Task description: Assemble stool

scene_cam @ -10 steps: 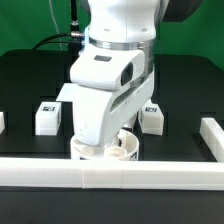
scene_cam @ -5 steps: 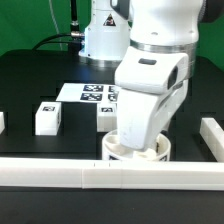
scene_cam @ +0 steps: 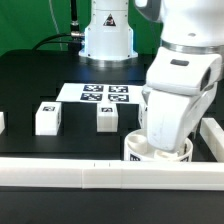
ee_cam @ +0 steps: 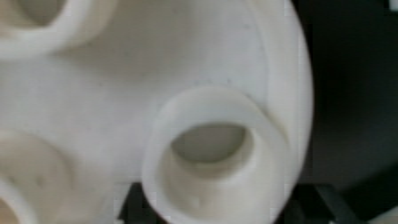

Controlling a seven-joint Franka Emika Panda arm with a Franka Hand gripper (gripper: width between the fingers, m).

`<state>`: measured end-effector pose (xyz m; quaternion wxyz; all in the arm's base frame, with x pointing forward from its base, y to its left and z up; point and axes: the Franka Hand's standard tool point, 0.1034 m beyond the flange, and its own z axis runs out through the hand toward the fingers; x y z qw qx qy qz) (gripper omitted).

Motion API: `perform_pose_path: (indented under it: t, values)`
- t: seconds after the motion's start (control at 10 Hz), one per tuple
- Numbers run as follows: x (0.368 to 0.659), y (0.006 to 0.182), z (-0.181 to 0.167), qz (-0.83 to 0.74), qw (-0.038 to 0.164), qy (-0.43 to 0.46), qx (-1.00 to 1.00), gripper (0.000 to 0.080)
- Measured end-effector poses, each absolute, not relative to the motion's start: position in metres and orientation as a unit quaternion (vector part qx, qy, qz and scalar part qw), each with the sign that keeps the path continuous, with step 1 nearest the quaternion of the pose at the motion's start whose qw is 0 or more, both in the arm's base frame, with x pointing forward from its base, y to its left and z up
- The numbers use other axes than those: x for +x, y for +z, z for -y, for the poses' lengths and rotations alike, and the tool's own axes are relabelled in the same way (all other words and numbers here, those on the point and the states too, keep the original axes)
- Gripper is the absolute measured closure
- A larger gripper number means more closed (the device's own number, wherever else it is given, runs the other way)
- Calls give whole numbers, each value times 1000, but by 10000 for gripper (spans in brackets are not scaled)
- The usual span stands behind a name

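Seat disc [scene_cam: 160,153] moved to exterior view's right, seemingly gripped.

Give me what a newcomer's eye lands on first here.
The big white arm fills the exterior view's right, bent low over the round seat disc by the front rail. The wrist view is filled by that white seat, a round socket close up. A leg block and a second leg block stand apart toward the exterior view's left, near the marker board.
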<state>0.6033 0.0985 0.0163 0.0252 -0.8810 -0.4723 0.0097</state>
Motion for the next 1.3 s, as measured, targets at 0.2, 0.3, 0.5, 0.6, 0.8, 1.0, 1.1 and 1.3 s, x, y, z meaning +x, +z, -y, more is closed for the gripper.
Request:
perform_pose_path:
  t: [0.2, 0.3, 0.5, 0.6, 0.8, 1.0, 1.1, 1.3]
  values:
    - [611, 19, -114, 457, 25, 15, -889, 525]
    - [611, 19, -114, 457, 25, 15, -889, 525]
    - [611, 19, -114, 457, 25, 15, -889, 546]
    - [611, 19, -114, 457, 25, 15, -889, 546]
    - [611, 19, -114, 457, 25, 15, -889, 243]
    - [611, 19, -114, 457, 25, 15, -889, 162]
    - [611, 19, -114, 457, 25, 15, -889, 153]
    - [610, 23, -103, 443, 19, 20, -896, 150]
